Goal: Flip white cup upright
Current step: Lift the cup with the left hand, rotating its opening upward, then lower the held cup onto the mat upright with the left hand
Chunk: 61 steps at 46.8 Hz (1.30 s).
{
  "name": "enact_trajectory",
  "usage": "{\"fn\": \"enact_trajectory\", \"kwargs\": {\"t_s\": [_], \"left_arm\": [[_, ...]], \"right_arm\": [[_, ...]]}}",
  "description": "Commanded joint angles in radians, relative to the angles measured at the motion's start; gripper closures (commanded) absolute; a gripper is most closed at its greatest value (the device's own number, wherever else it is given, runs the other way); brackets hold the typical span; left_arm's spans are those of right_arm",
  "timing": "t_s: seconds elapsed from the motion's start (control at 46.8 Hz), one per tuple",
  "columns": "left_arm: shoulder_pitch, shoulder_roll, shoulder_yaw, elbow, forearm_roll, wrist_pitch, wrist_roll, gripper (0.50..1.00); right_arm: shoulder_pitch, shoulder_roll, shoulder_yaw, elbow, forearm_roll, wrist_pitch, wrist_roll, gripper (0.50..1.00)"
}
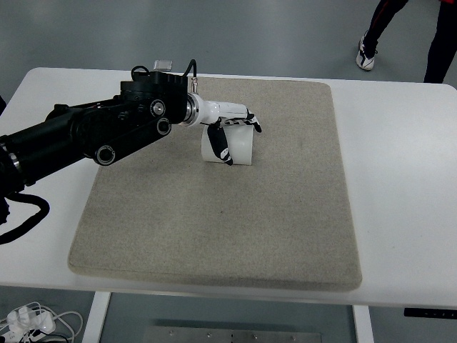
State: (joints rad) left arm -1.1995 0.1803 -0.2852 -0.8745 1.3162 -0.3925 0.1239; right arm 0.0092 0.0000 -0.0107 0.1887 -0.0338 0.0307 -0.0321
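1. A white cup (238,145) lies on its side on the far half of a beige felt mat (221,214), about on the mat's centre line and near its far edge.
2. The cup's wider end appears to face right, though the hand above covers its top and the rim cannot be made out for certain.
3. The left hand (230,123), white with black joints, reaches in from the picture's left and closes around the cup from above.
4. Its fingers (222,145) curl down over the cup's left side and front, while other digits (251,123) wrap across the top right edge; the grip is on the cup.
5. Behind the hand, a silver wrist collar joins the bulky black left arm (86,136), which slants across the mat's far left corner from the left edge of the frame.
6. The mat lies on a white table (400,186), with bare tabletop showing on every side.
7. A small grey object (163,65) sits on the table just beyond the arm, near the far edge.
8. White cables (32,321) lie tangled on the floor below the table's near left corner.
9. A person's legs and a white shoe (366,56) stand on the grey floor beyond the table, top right.
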Motion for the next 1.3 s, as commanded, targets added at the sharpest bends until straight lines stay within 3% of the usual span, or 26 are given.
{"fn": "enact_trajectory", "kwargs": {"t_s": [0.0, 0.256, 0.556, 0.919, 1.282], "left_arm": [[-0.008, 0.002, -0.006, 0.003, -0.006, 0.001, -0.010, 0.919], [-0.015, 0.016, -0.063, 0.009, -0.064, 0.000, -0.070, 0.926], [-0.011, 0.074, -0.112, 0.028, -0.350, -0.006, -0.165, 0.932], [0.006, 0.133, -0.152, 0.117, -0.603, -0.040, -0.360, 0.934], [0.064, 0.136, -0.229, 0.178, -0.796, -0.066, -0.471, 0.937]], "right_arm": [[0.000, 0.000, 0.000, 0.000, 0.000, 0.000, 0.000, 0.548], [0.000, 0.000, 0.000, 0.000, 0.000, 0.000, 0.000, 0.548], [0.000, 0.000, 0.000, 0.000, 0.000, 0.000, 0.000, 0.548], [0.000, 0.000, 0.000, 0.000, 0.000, 0.000, 0.000, 0.548], [0.000, 0.000, 0.000, 0.000, 0.000, 0.000, 0.000, 0.548]]}}
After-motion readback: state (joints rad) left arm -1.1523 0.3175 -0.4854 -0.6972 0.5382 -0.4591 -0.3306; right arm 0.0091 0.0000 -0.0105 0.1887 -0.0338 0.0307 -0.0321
